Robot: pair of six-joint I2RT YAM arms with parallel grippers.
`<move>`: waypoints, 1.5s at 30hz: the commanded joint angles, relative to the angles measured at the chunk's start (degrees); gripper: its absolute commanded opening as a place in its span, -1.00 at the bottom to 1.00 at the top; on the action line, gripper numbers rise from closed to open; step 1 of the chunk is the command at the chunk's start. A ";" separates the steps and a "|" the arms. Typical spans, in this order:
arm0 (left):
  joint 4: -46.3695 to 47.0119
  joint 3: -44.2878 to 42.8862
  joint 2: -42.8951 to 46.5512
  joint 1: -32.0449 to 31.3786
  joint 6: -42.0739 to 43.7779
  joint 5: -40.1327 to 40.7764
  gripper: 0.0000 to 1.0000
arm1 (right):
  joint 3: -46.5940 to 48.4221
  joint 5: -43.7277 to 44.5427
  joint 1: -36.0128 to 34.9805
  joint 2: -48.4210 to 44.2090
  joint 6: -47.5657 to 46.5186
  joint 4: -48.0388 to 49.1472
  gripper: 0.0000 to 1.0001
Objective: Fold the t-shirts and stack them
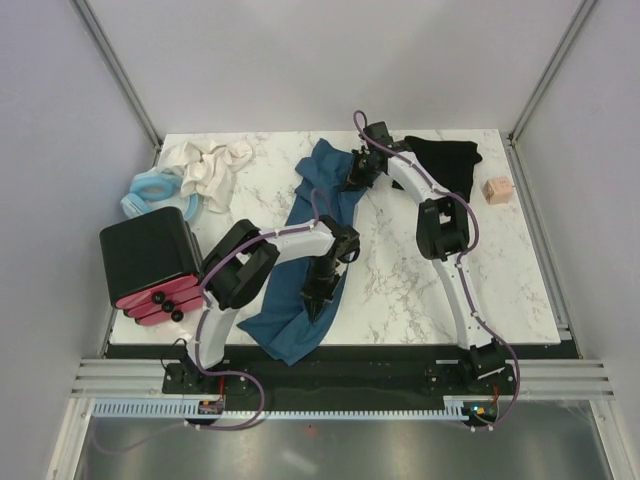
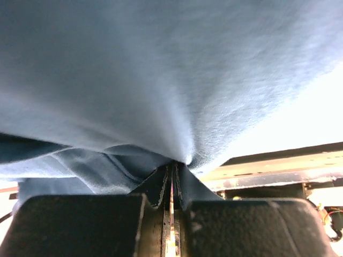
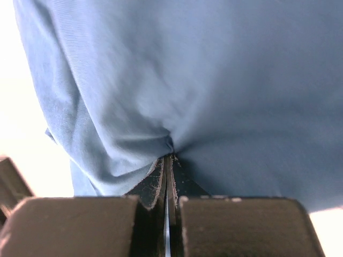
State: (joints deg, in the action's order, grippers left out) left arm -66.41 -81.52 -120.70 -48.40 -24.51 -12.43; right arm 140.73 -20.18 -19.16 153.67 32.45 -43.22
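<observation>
Top external view, left to right: a black case (image 1: 148, 255) with red parts along its near side sits at the left edge of the marble table (image 1: 400, 290). Behind it lie a pale blue ring-shaped item (image 1: 152, 190) and a crumpled cream cloth (image 1: 212, 165), touching each other. At centre is the dark teal-blue t-shirt (image 1: 300, 210), drawn into a long rumpled band from the far middle of the table down to the near edge, or just past it. Further right, the black t-shirt (image 1: 445, 153) lies folded flat at the far edge with no gripper on it, and a small pink cube (image 1: 496, 190) sits near it but apart. Progress, as I judge it: partway. Only the black shirt is folded and nothing is stacked. The teal one looks to be at the spreading-out stage, and the black one is already folded. The left gripper (image 1: 318, 298) is on the near part of the teal band, pinched tight on a gather of blue cloth; the left wrist view shows fabric drawn into the closed tips and fanning out above. The right gripper (image 1: 356, 172) is at the far end of the same shirt, likewise clamped on a pucker of it, as the right wrist view confirms. The shirt thus runs between the two grippers, gripped at both. I cannot tell whether the span between them is lifted or resting on the marble.
</observation>
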 commanded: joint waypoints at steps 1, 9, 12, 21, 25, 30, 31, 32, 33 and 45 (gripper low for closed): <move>7.79 -4.87 -5.59 -2.57 -0.27 -1.55 -0.96 | 0.60 1.64 2.63 4.10 -0.27 6.66 -1.00; 8.14 -16.02 -13.31 -2.84 -0.63 -0.67 -0.96 | 0.69 2.43 3.86 3.48 -2.39 10.79 -0.95; 8.84 -19.99 -16.30 -2.93 -0.36 -0.76 -0.96 | 0.52 1.64 4.22 3.13 -3.70 11.49 -0.81; 9.02 -29.40 -17.38 -2.84 -1.94 0.30 -0.92 | -6.25 5.33 4.92 -9.32 -10.91 13.78 0.04; 5.70 -27.83 -7.29 -2.49 -4.05 5.38 -0.84 | -10.90 8.40 5.10 -18.73 -13.72 11.06 0.08; 4.54 -15.89 8.63 0.49 -5.29 17.34 -0.71 | -21.53 8.94 4.92 -30.42 -16.45 10.70 0.10; 4.28 -14.21 9.86 1.20 -5.28 18.13 -0.71 | -22.50 7.80 4.83 -31.40 -16.62 10.53 0.10; 3.84 -11.24 10.92 1.90 -5.46 19.18 -0.71 | -23.38 7.01 4.66 -32.28 -16.63 9.92 0.10; 4.01 -9.73 13.19 2.95 -5.37 19.45 -0.70 | -25.48 5.96 4.48 -33.85 -16.63 9.65 0.11; 15.59 6.63 20.51 7.62 -4.41 19.90 -0.64 | -63.77 13.24 -9.84 -50.98 -13.03 8.32 0.11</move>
State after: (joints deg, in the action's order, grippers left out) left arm -58.87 -76.99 -102.39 -42.70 -28.05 7.16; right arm 90.02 -9.61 -26.11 110.15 15.66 -34.76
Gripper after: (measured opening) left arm 0.176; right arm 0.559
